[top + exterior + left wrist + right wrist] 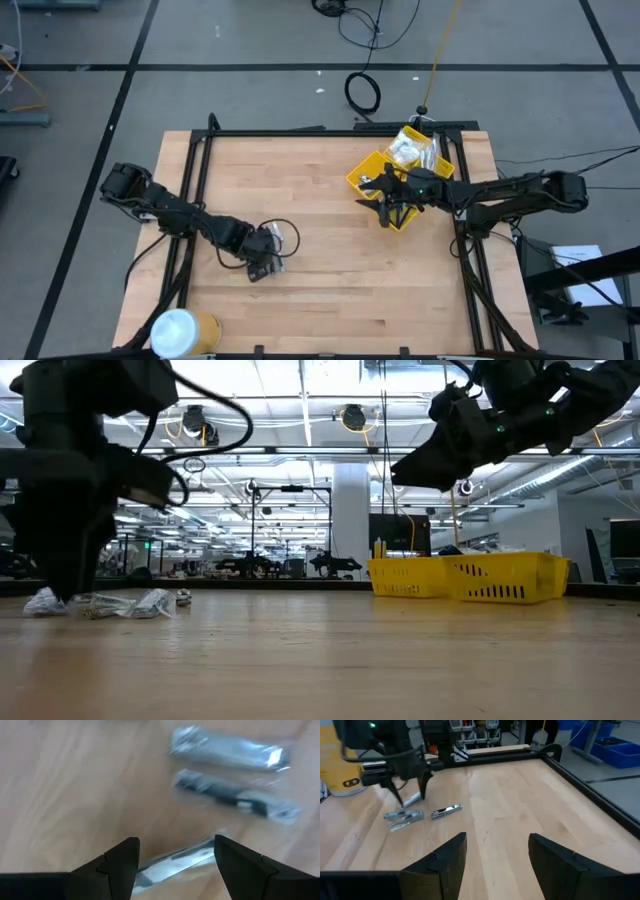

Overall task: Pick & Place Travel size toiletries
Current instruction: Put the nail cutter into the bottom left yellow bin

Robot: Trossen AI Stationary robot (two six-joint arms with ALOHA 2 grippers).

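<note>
Four travel-size toiletry packets lie flat on the wood near the table's near-left middle. In the left wrist view three are clear wrappers: one silvery [227, 747], one holding a dark piece [235, 800], and one [170, 865] lying between my left gripper's fingers. My left gripper [175, 842] is open, pointing down over that packet, with a finger on either side. White packets [408, 150] lie in the yellow bin [372, 170]. My right gripper [385, 210] hangs open and empty above the bin's near-left corner.
The white-and-yellow cylinder [180, 332] lies at the table's near-left corner. A black frame rail [330, 132] runs along the far edge, and more rails run down both sides. Bare wood [340, 260] stretches between the packets and the bin.
</note>
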